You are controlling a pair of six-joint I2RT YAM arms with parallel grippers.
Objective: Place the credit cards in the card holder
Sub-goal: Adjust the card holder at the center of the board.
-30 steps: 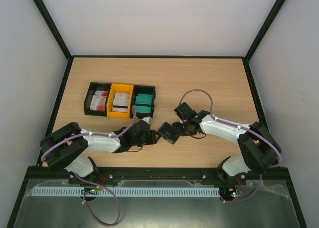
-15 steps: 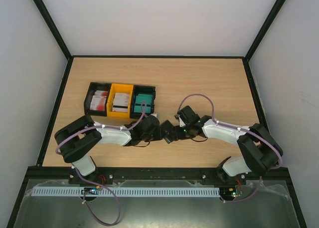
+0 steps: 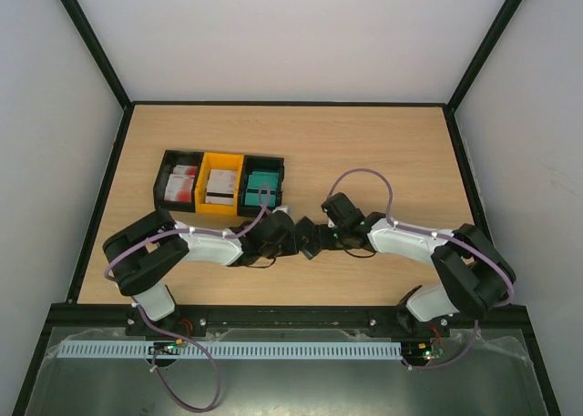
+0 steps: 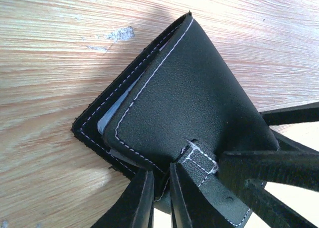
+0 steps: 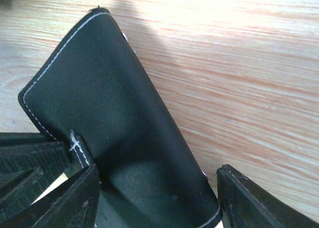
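Left wrist: card holder [image 4: 189, 103] edge between jaws.

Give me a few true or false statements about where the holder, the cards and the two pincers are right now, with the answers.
1. The left pincer is clamped on the holder by its tab. True.
2. The holder lies in the yellow bin. False: it is out on the table, between the two pincers.
3. In the top view, the teal cards sit in the black bin right of the yellow one. True.
4. The yellow bin is empty. False: it holds white cards.
5. The right pincer hovers far from the holder. False: the holder fills the gap between its fingers.
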